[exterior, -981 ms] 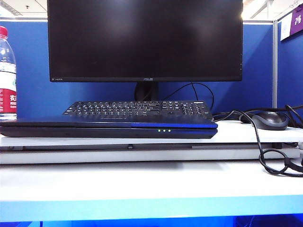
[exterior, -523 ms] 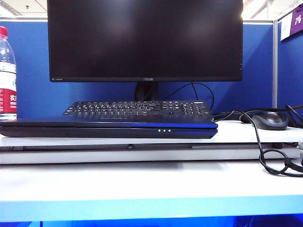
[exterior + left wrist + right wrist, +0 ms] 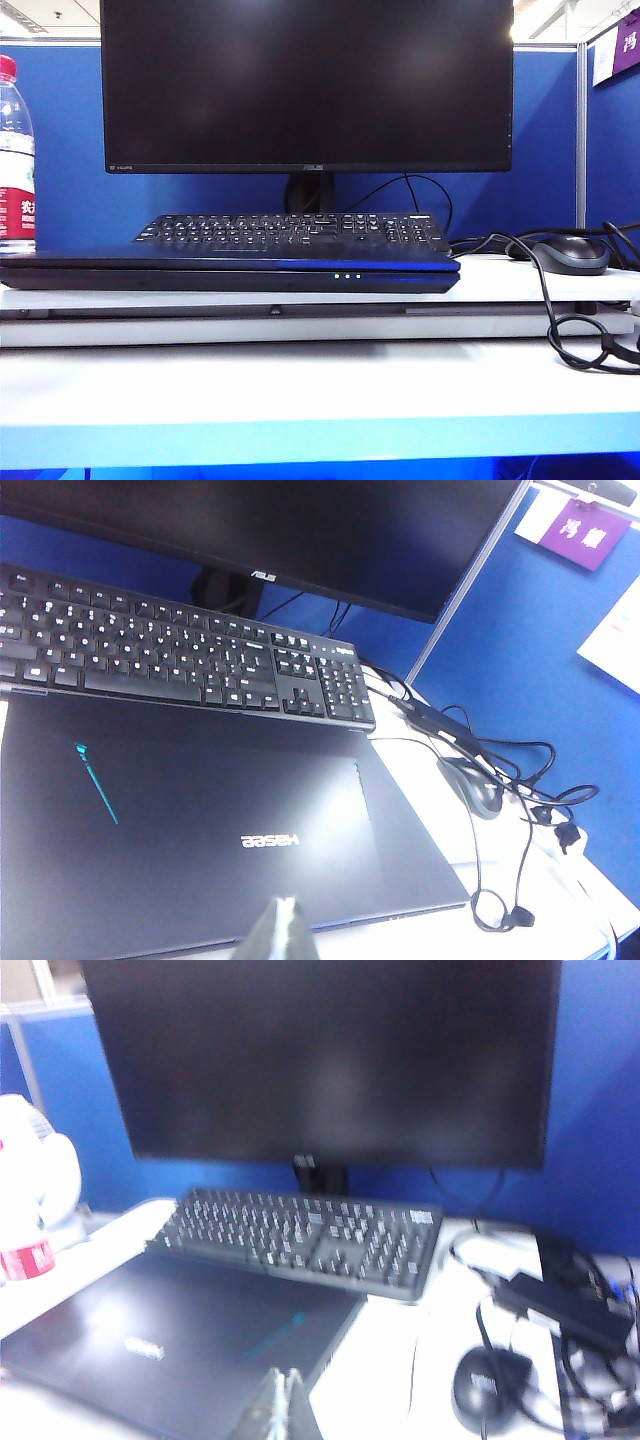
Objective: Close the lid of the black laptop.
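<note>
The black laptop lies flat on the white desk in the exterior view, with three small LEDs lit on its front edge. Its lid is down against the base, and the outer face shows a white logo and a teal stripe. My left gripper is shut and hovers above the lid's front edge, holding nothing. My right gripper is also shut, above the laptop's right front corner, and the lid appears below it. Neither gripper appears in the exterior view.
Behind the laptop sits a separate black keyboard and a large dark monitor. A water bottle stands at the far left. A black mouse and looping cables lie at the right.
</note>
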